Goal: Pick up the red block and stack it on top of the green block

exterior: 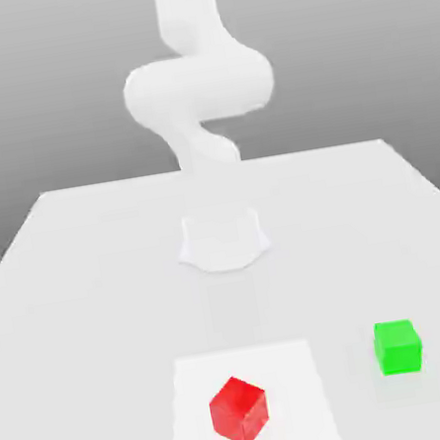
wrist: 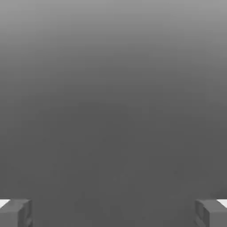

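Claw's (wrist: pixel 113 213) spread wide with nothing in it, so I'd square it to the skewed red cube (exterior: pixel 239 412) first, then drop straight down over it.

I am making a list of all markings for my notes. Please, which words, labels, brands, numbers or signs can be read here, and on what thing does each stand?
None: no text or sign can be read on the red block, green block or arm.

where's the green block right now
In the exterior view, the green block sits on the table toward the exterior view's right, beside the white square that bears the red block.
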Tool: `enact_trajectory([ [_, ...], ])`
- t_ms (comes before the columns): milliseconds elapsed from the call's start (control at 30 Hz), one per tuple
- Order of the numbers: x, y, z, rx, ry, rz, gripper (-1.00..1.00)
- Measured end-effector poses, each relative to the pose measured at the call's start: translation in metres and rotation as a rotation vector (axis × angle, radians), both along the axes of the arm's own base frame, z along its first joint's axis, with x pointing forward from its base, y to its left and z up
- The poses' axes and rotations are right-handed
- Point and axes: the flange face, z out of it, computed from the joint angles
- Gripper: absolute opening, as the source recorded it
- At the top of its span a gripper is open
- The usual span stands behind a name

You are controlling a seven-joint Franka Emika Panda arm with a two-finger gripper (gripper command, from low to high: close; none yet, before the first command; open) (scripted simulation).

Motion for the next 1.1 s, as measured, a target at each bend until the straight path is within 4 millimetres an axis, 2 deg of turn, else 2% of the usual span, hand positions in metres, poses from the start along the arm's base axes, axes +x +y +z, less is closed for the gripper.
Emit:
enact_trajectory([
  [167,0.056,-0.003,-0.099,0.041,0.157,-0.133,0.00],
  [267,0.077,-0.007,-0.160,0.068,0.247,-0.209,0.00],
  [367,0.089,-0.012,-0.223,0.098,0.335,-0.284,0.00],
  [533,0.090,-0.018,-0.326,0.156,0.482,-0.408,0.00],
  [733,0.063,-0.017,-0.439,0.239,0.657,-0.556,0.00],
  [933,0.057,-0.015,-0.514,0.254,0.686,-0.581,0.00],
  [967,0.057,-0.015,-0.521,0.254,0.686,-0.581,-1.00],
  [1100,0.057,-0.015,-0.520,0.254,0.685,-0.581,-1.00],
])
